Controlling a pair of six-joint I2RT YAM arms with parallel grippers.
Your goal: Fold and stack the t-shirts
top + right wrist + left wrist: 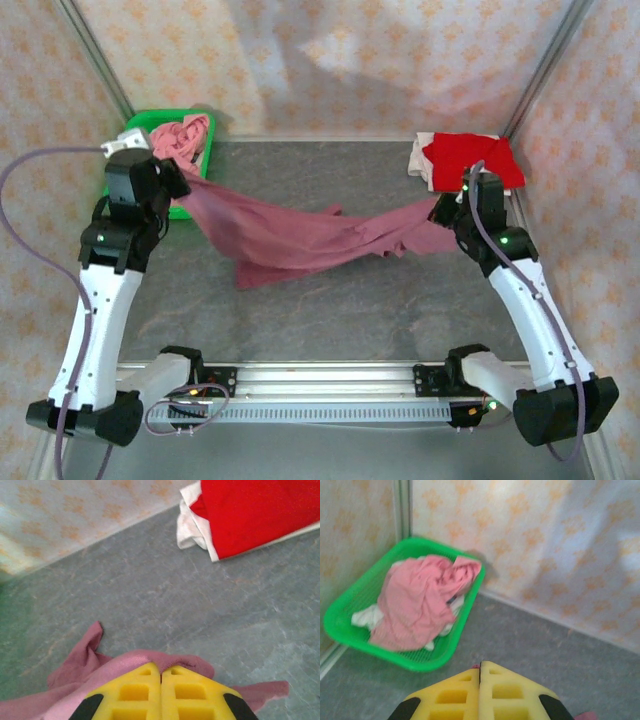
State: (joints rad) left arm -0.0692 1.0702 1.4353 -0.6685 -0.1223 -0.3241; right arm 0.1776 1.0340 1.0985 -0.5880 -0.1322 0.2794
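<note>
The maroon t-shirt (pixel 300 235) hangs stretched between both arms above the table, sagging in the middle. My left gripper (pixel 180 180) is shut on its left end, beside the green basket; a sliver of maroon cloth (pixel 476 667) peeks at the closed yellow fingertips (pixel 480 672). My right gripper (pixel 445 208) is shut on the right end, with maroon cloth (pixel 150 657) bunched over its tips (pixel 161 672). A pink t-shirt (pixel 415 597) lies crumpled in the basket over a white one (pixel 365 616). A folded red t-shirt (pixel 470 158) lies on a white one (pixel 420 160) at the back right.
The green plastic basket (pixel 190 205) stands in the back left corner against the patterned walls. The folded stack sits close behind my right gripper. Grey table surface (pixel 340 310) lies open under and in front of the hanging shirt.
</note>
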